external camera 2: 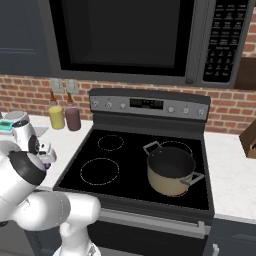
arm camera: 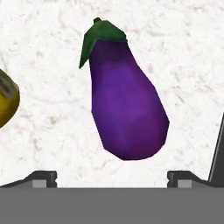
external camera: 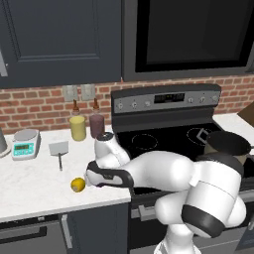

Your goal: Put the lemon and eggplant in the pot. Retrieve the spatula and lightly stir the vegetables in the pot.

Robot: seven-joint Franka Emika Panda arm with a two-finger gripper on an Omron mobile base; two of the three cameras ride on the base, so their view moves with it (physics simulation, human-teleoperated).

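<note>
The eggplant (arm camera: 127,105), glossy purple with a green stem cap, lies on the white counter just beyond my open gripper (arm camera: 112,177). The fingers are still short of it without touching it. The lemon (arm camera: 6,103) is at the left edge of the hand view. In the left base view the lemon (external camera: 78,184) sits near the counter's front edge, just left of my lowered gripper (external camera: 91,179), which hides the eggplant. The spatula (external camera: 59,149) lies further back on the counter. The tan pot (external camera 2: 171,170) stands on the stove's front right burner.
A pale yellow jar (external camera: 77,127) and a maroon jar (external camera: 96,125) stand at the brick wall. A kitchen scale (external camera: 26,143) sits at the back left. The black stove top (external camera 2: 100,172) begins right of the counter, and a microwave hangs above it.
</note>
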